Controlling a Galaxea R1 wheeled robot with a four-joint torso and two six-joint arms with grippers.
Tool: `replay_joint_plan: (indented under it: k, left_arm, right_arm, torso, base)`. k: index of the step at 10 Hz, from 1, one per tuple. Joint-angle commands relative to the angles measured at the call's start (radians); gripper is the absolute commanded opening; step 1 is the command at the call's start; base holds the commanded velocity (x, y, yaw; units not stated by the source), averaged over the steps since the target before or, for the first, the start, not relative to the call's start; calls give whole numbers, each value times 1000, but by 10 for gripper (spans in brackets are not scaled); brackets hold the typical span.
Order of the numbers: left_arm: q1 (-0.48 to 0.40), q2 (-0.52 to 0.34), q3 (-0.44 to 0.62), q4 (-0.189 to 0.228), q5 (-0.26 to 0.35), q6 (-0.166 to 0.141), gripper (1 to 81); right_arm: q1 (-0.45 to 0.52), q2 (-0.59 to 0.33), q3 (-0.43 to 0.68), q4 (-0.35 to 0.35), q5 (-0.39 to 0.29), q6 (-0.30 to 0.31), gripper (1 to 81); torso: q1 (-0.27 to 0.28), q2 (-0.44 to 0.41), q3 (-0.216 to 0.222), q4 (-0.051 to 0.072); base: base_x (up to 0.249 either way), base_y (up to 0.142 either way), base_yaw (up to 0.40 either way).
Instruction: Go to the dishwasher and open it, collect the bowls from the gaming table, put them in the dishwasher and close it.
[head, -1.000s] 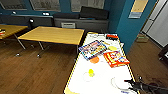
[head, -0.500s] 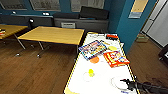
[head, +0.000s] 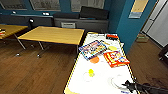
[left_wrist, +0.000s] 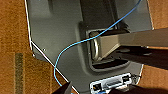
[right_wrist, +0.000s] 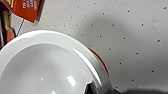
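Whether the right gripper's (head: 127, 85) jaws are apart or closed cannot be told; it sits at the near right corner of the gaming table (head: 105, 75), at the rim of a white bowl (head: 117, 81). In the right wrist view that bowl (right_wrist: 45, 67) looms close, its rim glossy, a red edge (right_wrist: 101, 61) peeping out from under its side, and a dark part of the gripper lies against the rim; the tabletop (right_wrist: 130, 32) around it is white with small dark dots. Nothing of the left gripper's jaws can be told either: the left wrist view looks down on the robot's own grey body (left_wrist: 65, 37) with a blue cable (left_wrist: 75, 47) looping across it, above the brown wood floor (left_wrist: 12, 30).

On the long white table with its yellow edge, something small and yellow stands near the middle. Beyond it lie an orange disc (head: 94, 59), a colourful game box (head: 93, 49), a red and yellow box (head: 116, 58), a yellow lid-like object (head: 113, 47) and a red item (head: 112, 36) at the far end. To the left stands a plain yellow-topped table (head: 53, 35), apart from the gaming table. Behind are a dark sofa (head: 82, 21) and a blue wall (head: 125, 25).
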Motion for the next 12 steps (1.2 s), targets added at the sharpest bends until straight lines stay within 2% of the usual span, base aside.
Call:
replay_joint_plan:
  k: [1,3,4,6,7,8,9,10,12]
  left_arm:
    - [-4,2,4,-2,61,3,811]
    - [-4,10,4,3,58,3,811]
    - [-4,11,4,4,57,3,811]
    - [-6,12,20,13,55,5,811]
    - [-7,1,54,15,52,5,811]
    - [-15,-24,112,16,52,5,811]
    - [-25,-66,200,16,55,6,811]
    - [-36,-128,310,16,55,5,811]
    - [-55,-320,606,13,54,5,811]
  right_arm:
    - [146,-187,141,9,-56,9,10]
    - [173,-393,297,-14,-136,4,10]
    - [160,-515,369,-43,-203,-2,10]
    - [73,-736,482,-95,-249,-8,10]
    - [-3,-815,537,-147,-260,-30,10]
    - [-150,-845,587,-175,-236,-54,10]
    - [-280,-844,631,-181,-154,-93,10]
    - [-407,-831,662,-183,-36,-131,10]
    - [-612,-763,685,-200,173,-164,10]
  torso:
    - [0,0,0,0]
    - [0,0,0,0]
    - [0,0,0,0]
    - [0,0,0,0]
    - [0,0,0,0]
    - [0,0,0,0]
    - [0,0,0,0]
    - [0,0,0,0]
    - [0,0,0,0]
  base:
    - [0,0,0]
    - [0,0,0]
    - [0,0,0]
    - [0,0,0]
    - [0,0,0]
    - [0,0,0]
    - [0,0,0]
    - [0,0,0]
    - [0,0,0]
